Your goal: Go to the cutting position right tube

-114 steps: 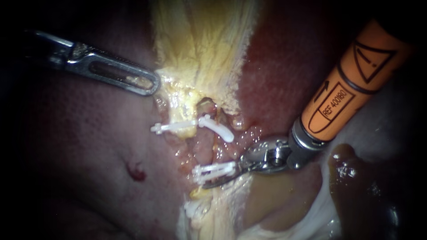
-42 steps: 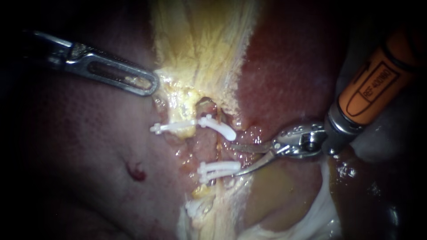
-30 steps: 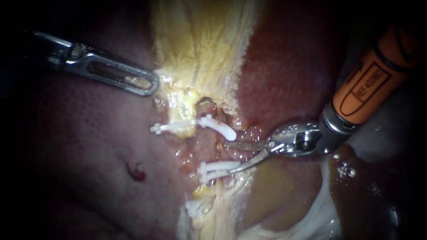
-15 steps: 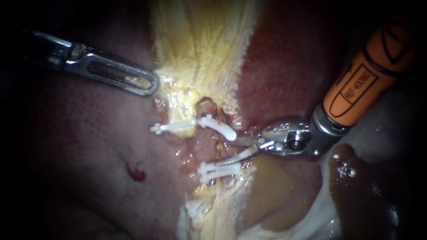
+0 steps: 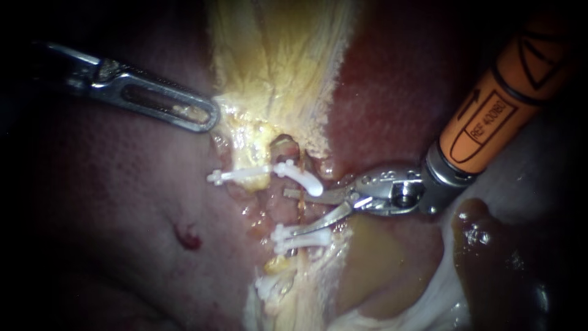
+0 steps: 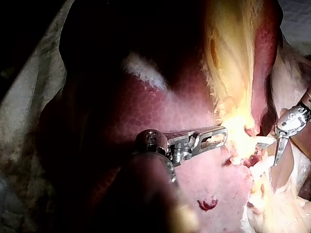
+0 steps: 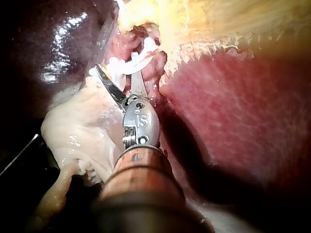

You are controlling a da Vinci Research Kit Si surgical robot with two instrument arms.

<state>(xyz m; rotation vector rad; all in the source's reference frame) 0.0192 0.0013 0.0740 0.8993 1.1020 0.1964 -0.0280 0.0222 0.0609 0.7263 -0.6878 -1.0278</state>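
Note:
A short pink tube (image 5: 280, 209) runs between an upper white clip (image 5: 301, 178) and a lower white clip (image 5: 301, 236). My right instrument (image 5: 290, 212), on an orange shaft, has two thin curved blades standing open. One blade tip lies just below the upper clip, the other just above the lower clip, with the tube's right side between them. In the right wrist view the same blades (image 7: 118, 77) spread beneath the clips (image 7: 134, 64). My left instrument (image 5: 205, 116) has slotted jaws shut on the yellow gallbladder tissue (image 5: 245, 132), also seen from its wrist camera (image 6: 216, 137).
Dark red liver (image 5: 392, 92) lies to the right and pinker liver (image 5: 122, 202) to the left, with a small blood spot (image 5: 187, 238). Another white clip (image 5: 236, 176) sits on the left, and a further clip (image 5: 268, 285) lower down. Brown fluid (image 5: 484, 245) pools lower right.
My right instrument drew back to the right, opened its blades and then advanced left, so the blades now straddle the tube between the clips. The left instrument stayed still.

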